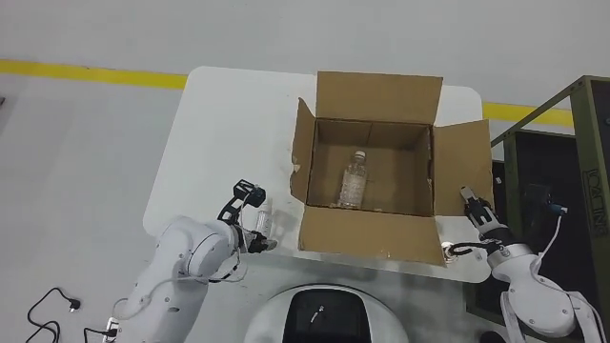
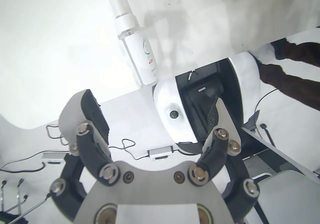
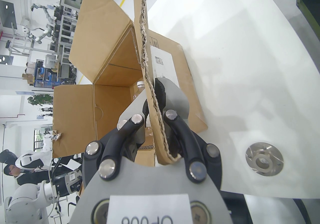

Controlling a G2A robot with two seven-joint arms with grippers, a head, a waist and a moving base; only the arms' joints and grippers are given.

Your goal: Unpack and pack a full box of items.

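1. Right jaws: clamped tight on the corrugated edge of the right flap of the cardboard box, arm low at the white desk's near corner.
2. Left jaws: wide apart, nothing in them, just beside one white spray bottle standing by the near edge.
3. One clear bottle lies inside the box.

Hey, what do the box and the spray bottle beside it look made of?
The box looks like corrugated cardboard, matte brown: fluted layers show at its torn flap edge. The spray bottle seems clear glossy plastic, white-labelled; its cap is white.
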